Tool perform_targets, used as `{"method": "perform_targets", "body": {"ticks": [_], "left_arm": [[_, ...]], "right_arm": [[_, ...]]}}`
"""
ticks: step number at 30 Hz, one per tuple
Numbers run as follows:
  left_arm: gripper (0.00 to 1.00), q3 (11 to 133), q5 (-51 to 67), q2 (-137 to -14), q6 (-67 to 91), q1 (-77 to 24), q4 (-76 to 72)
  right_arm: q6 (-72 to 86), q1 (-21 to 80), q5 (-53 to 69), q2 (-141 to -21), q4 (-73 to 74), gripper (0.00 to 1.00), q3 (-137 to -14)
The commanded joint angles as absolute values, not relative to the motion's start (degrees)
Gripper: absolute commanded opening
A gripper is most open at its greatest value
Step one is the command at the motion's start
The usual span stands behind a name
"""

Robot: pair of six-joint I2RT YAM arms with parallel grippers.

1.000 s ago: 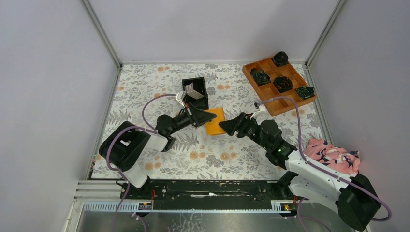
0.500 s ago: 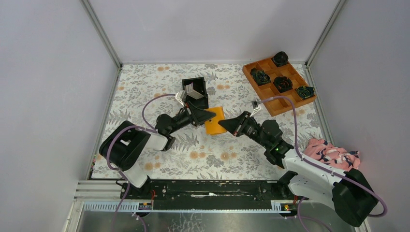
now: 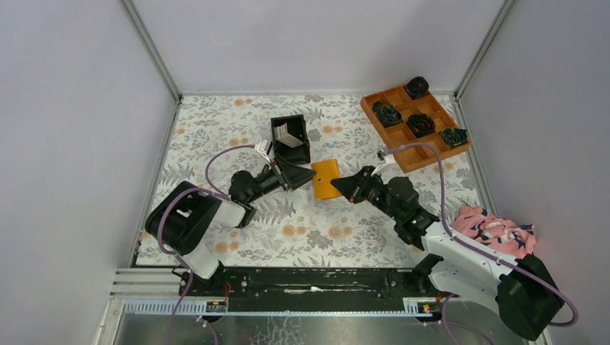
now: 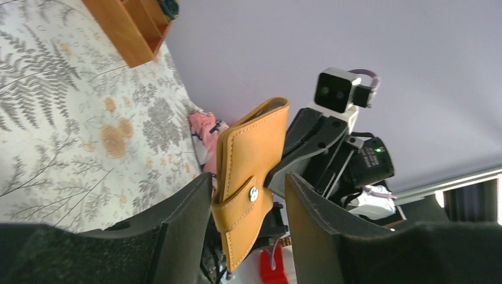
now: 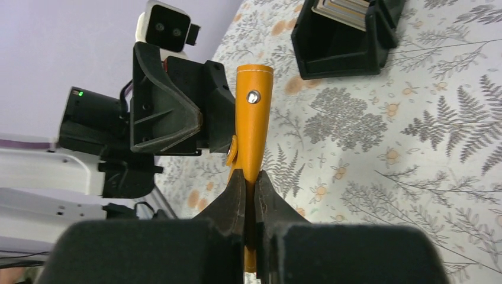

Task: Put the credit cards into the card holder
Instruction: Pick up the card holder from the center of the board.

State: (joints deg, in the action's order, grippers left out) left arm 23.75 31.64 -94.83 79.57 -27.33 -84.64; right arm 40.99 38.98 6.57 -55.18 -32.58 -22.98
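The orange-tan card holder (image 3: 325,178) is closed by its snap strap and held flat above the mat. My right gripper (image 3: 342,187) is shut on its right edge (image 5: 250,177); the card holder (image 5: 253,118) reaches out level from the jaws. My left gripper (image 3: 308,175) faces it from the left and is open. In the left wrist view the card holder (image 4: 251,160) shows in the gap of the left gripper (image 4: 247,183), close to the left finger (image 4: 189,213). The credit cards (image 3: 285,132) stand in the black bin (image 3: 301,149), also seen as credit cards (image 5: 343,7).
The black bin (image 5: 340,44) stands just behind the left gripper. An orange compartment tray (image 3: 403,154) with dark rosettes sits at the back right. A pink cloth (image 3: 496,230) lies at the right edge. Grey walls enclose the floral mat (image 3: 302,230).
My right gripper shut on the card holder. My left gripper opened, let go of it and drew back to the left. The card holder shifted slightly right.
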Motion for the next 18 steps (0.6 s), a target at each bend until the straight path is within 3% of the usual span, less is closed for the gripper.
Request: {"method": "perform_targets", "body": {"ticks": [1,10,18], "left_arm": [[0.56,23.01,30.66,-89.86,72.05,-26.96,-75.91],[0.58,26.29,25.07,-77.99,61.23,-29.31,-44.8],[0.61,35.05,19.03,-76.42,52.32,-34.51,-24.88]], "right_arm": [[34.23,38.67,3.26,-53.42,-30.56,0.0,-26.78],[27.79,38.78,1.43,-55.08,-29.45,0.0,-28.3],[21.24,43.26,-5.05,-57.4,-23.91,0.0,-31.84]]}}
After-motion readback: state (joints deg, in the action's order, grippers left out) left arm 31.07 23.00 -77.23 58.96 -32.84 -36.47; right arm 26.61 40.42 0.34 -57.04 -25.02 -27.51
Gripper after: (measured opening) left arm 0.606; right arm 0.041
